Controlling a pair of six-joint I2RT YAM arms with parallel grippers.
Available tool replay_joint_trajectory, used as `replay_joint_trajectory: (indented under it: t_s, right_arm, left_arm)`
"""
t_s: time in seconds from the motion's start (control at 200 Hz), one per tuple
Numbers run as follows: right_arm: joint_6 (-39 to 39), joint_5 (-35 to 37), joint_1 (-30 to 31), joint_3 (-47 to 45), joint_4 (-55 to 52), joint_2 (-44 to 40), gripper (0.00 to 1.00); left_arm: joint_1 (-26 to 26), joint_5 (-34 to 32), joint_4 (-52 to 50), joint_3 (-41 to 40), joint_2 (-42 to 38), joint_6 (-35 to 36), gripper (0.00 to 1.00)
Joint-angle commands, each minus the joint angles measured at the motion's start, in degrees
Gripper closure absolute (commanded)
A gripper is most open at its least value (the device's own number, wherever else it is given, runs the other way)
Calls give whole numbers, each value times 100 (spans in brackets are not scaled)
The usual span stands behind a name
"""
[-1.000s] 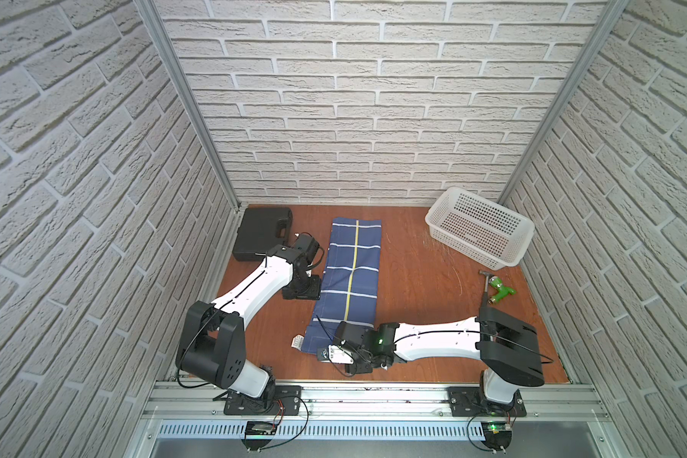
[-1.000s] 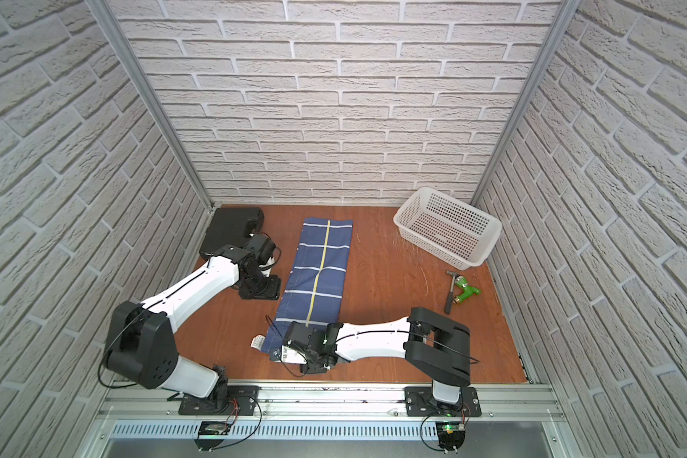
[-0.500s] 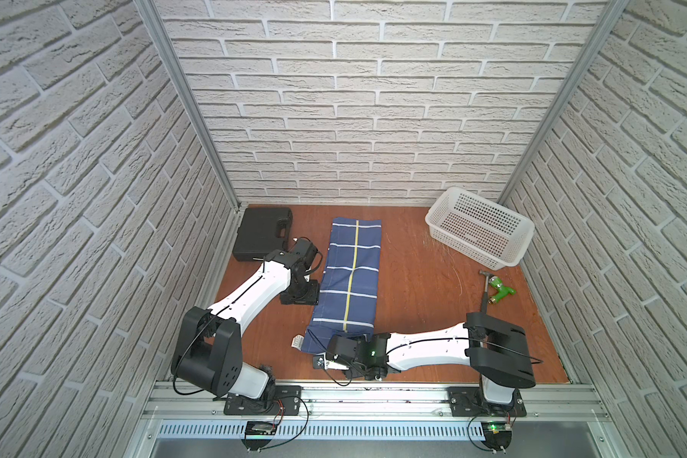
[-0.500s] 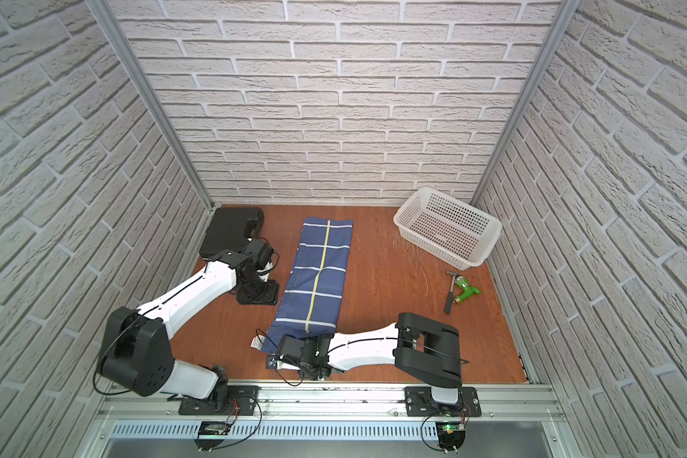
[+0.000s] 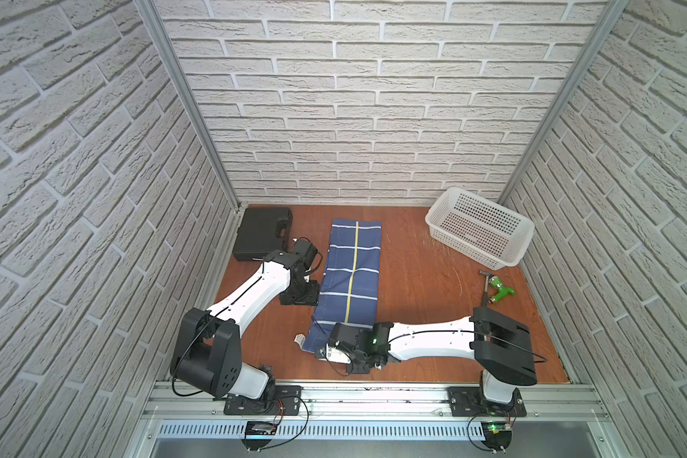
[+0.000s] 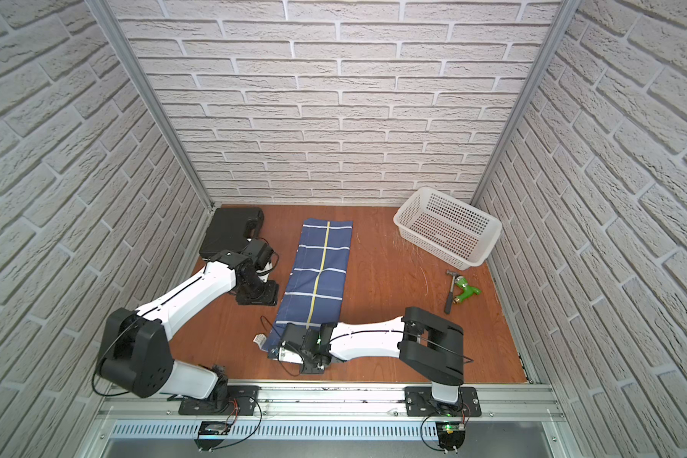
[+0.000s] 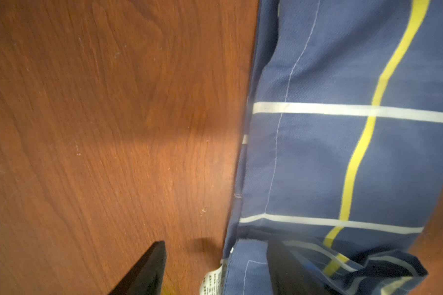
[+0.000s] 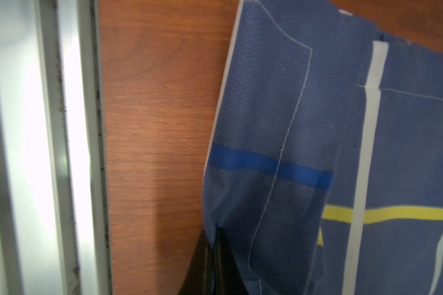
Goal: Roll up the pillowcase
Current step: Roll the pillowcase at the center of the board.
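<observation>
- Looking at the right gripper (image 8: 212, 252): its jaws were pinched together on the pillowcase's (image 5: 352, 273) near short hem.
- Cloth lay flat, long axis running straight away from that pincer, so the roll probably heads that way.
- Left gripper (image 7: 218, 246) sat farther along the side edge, jaws apart, straddling wood and cloth.
- Thin woven navy fabric, white grid, yellow stripe, stitched hem. Looked floppy on the smooth wooden tabletop (image 5: 421, 285).
</observation>
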Motion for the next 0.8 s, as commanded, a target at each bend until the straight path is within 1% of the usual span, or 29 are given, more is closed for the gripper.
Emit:
replay_joint_trajectory:
  t_s: [0.0,0.19,0.29,0.375,0.46,0.56,0.765,0.795]
  right_arm:
    - [543,-1833,-445,177,-329,-310,98]
    - [835,-3770,-1390,351,-474,-105,98]
    - [859,-4443,-1823,534,-608,114,98]
    - [742,-4757,-2049,753,-887,342,98]
    - [783,-5133,-2302,879,-942,584,98]
    - [794,-5387,-2556,1016,-991,818,98]
    - [704,-5507,-2913,1340,-1068,1044,96]
    - [640,-5498,-2955,1403,-1140,1237,95]
  left_arm:
    - [-51,23,-198,104,-136,18,32]
    - [-72,93,-206,158,-132,1,32]
    - [-90,115,-226,217,-132,1,32]
    - [-107,124,-256,306,-131,1,32]
    - [-127,121,-319,414,-108,9,32]
    - [-143,102,-374,516,-110,6,32]
    - [-287,93,-536,607,-165,-139,32]
    - [-331,93,-563,592,-193,-184,32]
